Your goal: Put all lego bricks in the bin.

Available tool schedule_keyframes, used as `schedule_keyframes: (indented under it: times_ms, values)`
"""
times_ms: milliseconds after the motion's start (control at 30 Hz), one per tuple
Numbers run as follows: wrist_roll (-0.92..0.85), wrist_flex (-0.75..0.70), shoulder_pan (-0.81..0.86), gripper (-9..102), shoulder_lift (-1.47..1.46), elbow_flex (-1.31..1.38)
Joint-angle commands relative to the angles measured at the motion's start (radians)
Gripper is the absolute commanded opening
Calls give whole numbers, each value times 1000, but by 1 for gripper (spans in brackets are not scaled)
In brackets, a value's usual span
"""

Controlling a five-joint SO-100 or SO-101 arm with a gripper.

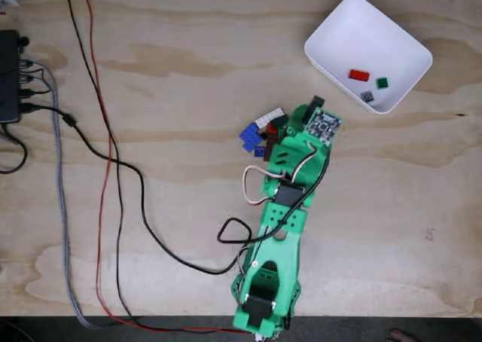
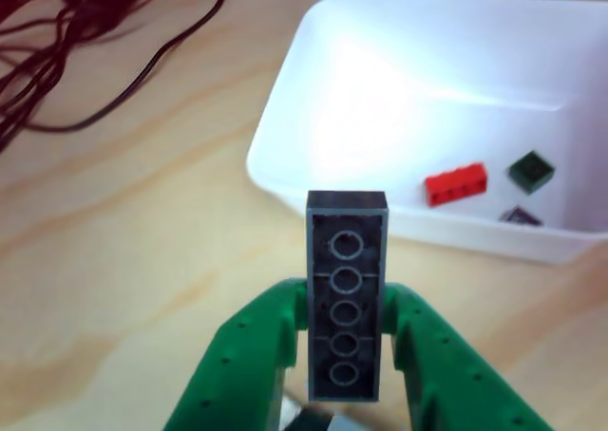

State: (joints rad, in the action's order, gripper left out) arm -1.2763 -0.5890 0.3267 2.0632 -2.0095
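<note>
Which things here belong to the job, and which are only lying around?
Belong to the job:
- dark grey brick held in the end effector
- white bin
- red brick, green brick and grey brick in the bin
- brick pile on the table

Lying around:
- cables
- black box

No readable text, label, brand or number appears in either view. The small circuit board (image 1: 323,123) on the green arm carries markings too fine to make out, and a faint pencil-like scrawl (image 1: 430,235) on the plywood counter (image 1: 173,63) cannot be deciphered.
</note>
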Motion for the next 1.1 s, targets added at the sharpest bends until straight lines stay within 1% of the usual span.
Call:
schedule_keyframes:
  times_ms: [0, 100, 167, 300, 333, 400, 500, 600, 667, 733, 800, 900, 933, 967, 1000, 1067]
  values:
    - [5, 123, 100, 0, -430, 310]
    - [-6, 87, 120, 0, -606, 499]
    - [-8, 64, 127, 0, -680, 568]
    - [-2, 49, 137, 3, -723, 600]
    - [2, 49, 138, 7, -721, 600]
    - [-5, 41, 140, 22, -712, 600]
    - [31, 29, 149, 31, -686, 620]
    - [112, 9, 163, 36, -615, 641]
    - [173, -51, 173, 37, -485, 630]
    - [190, -84, 163, 37, -284, 537]
    - [137, -179, 95, 37, -67, 413]
    - [114, -408, -144, 36, 170, 195]
    - [138, -445, -225, 35, 215, 101]
    - [153, -480, -298, 34, 224, 21]
    - [183, -483, -357, 33, 224, -58]
    - [241, -445, -449, 33, 175, -175]
